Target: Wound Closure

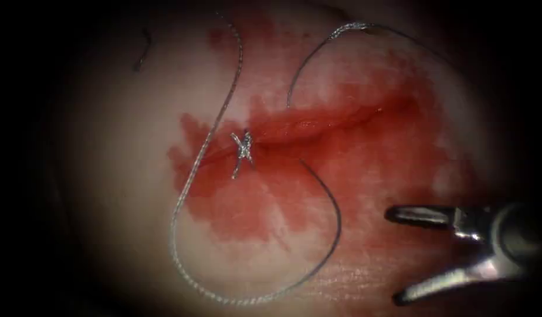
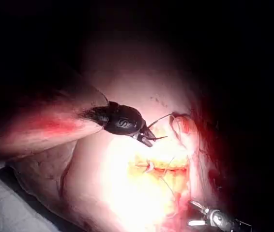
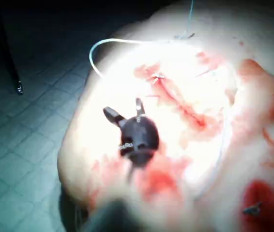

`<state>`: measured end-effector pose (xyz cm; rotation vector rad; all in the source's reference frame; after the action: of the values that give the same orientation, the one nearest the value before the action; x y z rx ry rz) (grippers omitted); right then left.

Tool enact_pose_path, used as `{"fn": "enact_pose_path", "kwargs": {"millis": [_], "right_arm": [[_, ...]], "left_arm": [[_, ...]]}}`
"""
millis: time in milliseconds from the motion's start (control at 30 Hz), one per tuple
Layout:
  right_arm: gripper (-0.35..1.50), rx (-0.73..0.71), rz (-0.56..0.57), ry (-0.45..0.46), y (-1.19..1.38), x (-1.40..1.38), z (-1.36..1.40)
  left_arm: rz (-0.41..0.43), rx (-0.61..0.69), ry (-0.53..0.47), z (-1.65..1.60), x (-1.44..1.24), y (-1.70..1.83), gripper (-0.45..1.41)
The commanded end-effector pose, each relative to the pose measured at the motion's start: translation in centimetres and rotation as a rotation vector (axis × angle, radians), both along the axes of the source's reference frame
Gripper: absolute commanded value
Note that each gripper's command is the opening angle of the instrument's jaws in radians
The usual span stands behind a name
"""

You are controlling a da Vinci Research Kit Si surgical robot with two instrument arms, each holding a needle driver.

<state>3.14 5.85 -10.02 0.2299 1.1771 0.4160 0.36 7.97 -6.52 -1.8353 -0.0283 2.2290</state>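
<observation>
Your right pincer (image 1: 394, 255) gapes wide and holds nothing, hovering over the tissue (image 1: 107, 176) below the right part of the cut (image 1: 335, 120). Your left pincer (image 2: 150, 138) is clenched on the needle (image 2: 159, 119) near one end, clear of the tissue. Thread (image 1: 189, 182) loops around a knot (image 1: 243, 148) at the cut's left end, amid red fluid (image 1: 365, 164).
</observation>
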Motion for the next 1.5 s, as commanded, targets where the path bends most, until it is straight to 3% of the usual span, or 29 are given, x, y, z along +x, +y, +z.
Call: {"fn": "enact_pose_path", "kwargs": {"millis": [33, 100, 233, 367, 500, 567, 600, 633, 667, 700, 967, 1133, 1267, 1333, 1367, 1500], "right_arm": [[1.23, -0.022, 0.010, -0.009, 0.07, 0.10, 0.20], [1.23, -0.122, -0.002, -0.004, 0.10, 0.24, 0.42], [1.23, -0.231, -0.031, 0.006, 0.05, 0.44, 0.59], [1.11, -0.369, -0.055, 0.002, 0.04, 0.65, 0.73], [1.09, -0.382, -0.046, -0.001, 0.06, 0.70, 0.80], [0.93, -0.384, -0.048, 0.008, 0.06, 0.73, 0.83], [0.93, -0.384, -0.048, 0.008, 0.06, 0.73, 0.83], [0.73, -0.383, -0.051, 0.007, 0.06, 0.73, 0.84], [-0.03, -0.370, -0.084, -0.001, 0.05, 0.71, 0.84], [-0.35, -0.330, -0.099, 0.001, 0.02, 0.68, 0.85], [-0.35, -0.260, -0.099, 0.013, -0.13, 0.56, 0.82], [-0.35, -0.234, -0.144, 0.032, -0.37, 0.48, 0.58], [-0.35, -0.211, -0.196, 0.042, -0.72, 0.43, 0.18], [-0.35, -0.204, -0.204, 0.044, -0.78, 0.44, 0.12], [-0.35, -0.192, -0.238, 0.056, -1.00, 0.48, -0.11], [-0.35, -0.174, -0.299, 0.072, -1.33, 0.60, -0.43]], "left_arm": [[-0.001, 0.000, 0.002, 0.04, -0.08, 0.04, -0.35], [-0.003, 0.006, -0.005, 0.03, -0.11, 0.03, -0.35], [-0.005, 0.011, -0.010, 0.04, -0.11, 0.04, -0.35], [-0.004, 0.011, -0.012, 0.04, -0.11, 0.04, -0.35], [-0.002, 0.011, -0.015, 0.04, -0.14, 0.04, -0.35], [-0.003, 0.010, -0.015, 0.04, -0.17, 0.02, -0.35], [-0.003, 0.010, -0.015, 0.04, -0.17, 0.02, -0.35], [-0.002, 0.010, -0.017, 0.04, -0.17, 0.02, -0.35], [-0.003, 0.010, -0.017, 0.04, -0.18, 0.02, -0.35], [-0.002, 0.010, -0.018, 0.03, -0.19, 0.01, -0.35], [-0.006, 0.035, -0.030, 0.05, -0.26, -0.02, -0.35], [-0.009, 0.040, -0.030, 0.05, -0.29, -0.03, -0.35], [-0.008, 0.040, -0.032, 0.05, -0.32, -0.03, -0.35], [-0.007, 0.039, -0.034, 0.06, -0.33, -0.04, -0.35], [-0.007, 0.037, -0.036, 0.07, -0.37, -0.05, -0.35], [-0.006, 0.034, -0.039, 0.09, -0.41, -0.07, -0.35]]}}
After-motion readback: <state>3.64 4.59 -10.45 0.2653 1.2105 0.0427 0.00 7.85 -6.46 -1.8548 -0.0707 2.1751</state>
